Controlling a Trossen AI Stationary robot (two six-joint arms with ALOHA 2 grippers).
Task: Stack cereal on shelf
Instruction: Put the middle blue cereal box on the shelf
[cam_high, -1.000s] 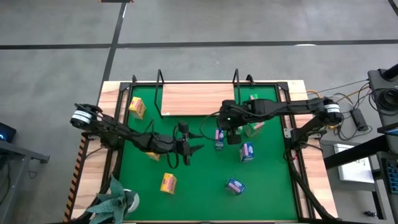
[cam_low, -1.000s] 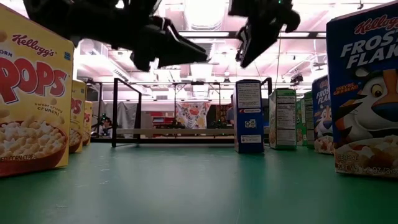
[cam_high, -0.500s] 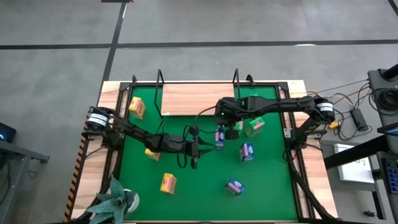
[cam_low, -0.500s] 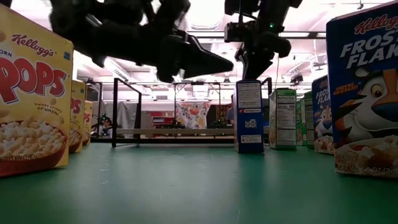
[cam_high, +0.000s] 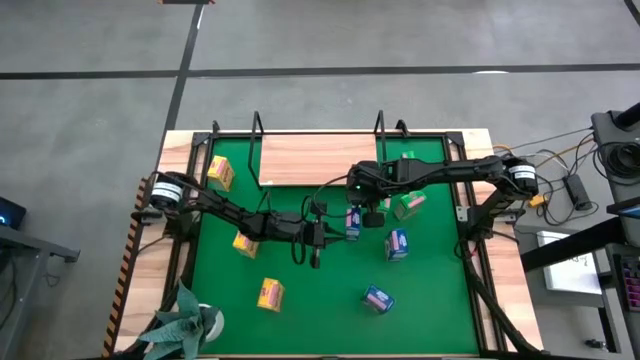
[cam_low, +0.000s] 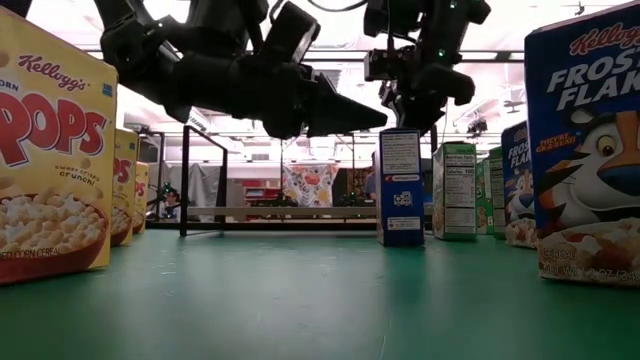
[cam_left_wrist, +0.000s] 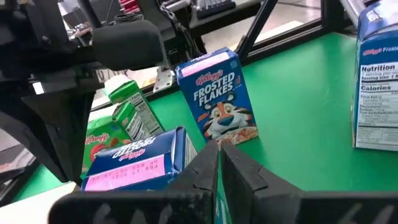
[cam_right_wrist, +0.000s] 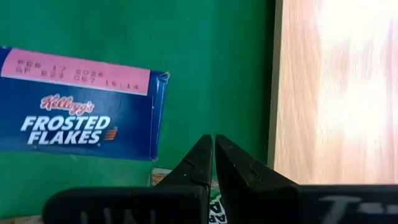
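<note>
- High view, outer side of the left gripper (cam_high: 325, 236): three yellow cereal boxes (cam_high: 245, 244) stand well behind its wrist, and none is on the shelf (cam_high: 318, 160).
- The left gripper hovers over the green mat (cam_high: 310, 300). Its fingers are pressed together on nothing, with the tips aimed at a blue box.
- That nearest blue box (cam_high: 352, 222) stands upright just ahead of the left tips and just beside the right gripper (cam_high: 368, 210). It looks like the box for this pick.
- To pick it well, I judge the left fingers must spread before they reach the box. They should then close across its narrow faces, low enough that it does not tip. The right arm needs to stay clear, since the two tools are crowded here.
- The right gripper hangs point-down, and its fingers also meet on nothing. In its wrist view the tips lie between the blue box top (cam_right_wrist: 81, 106) and the shelf's wooden edge (cam_right_wrist: 323, 93).
- The shelf lies beyond both grippers on the far side of the mat and is bare of boxes. All the stacking seems yet to do.
- There are three blue boxes in all. The other two (cam_high: 397, 243) stand past the right gripper, toward the near edge.
- Two green boxes (cam_high: 407, 204) are certain, close under the right arm. I cannot make out a third.
</note>
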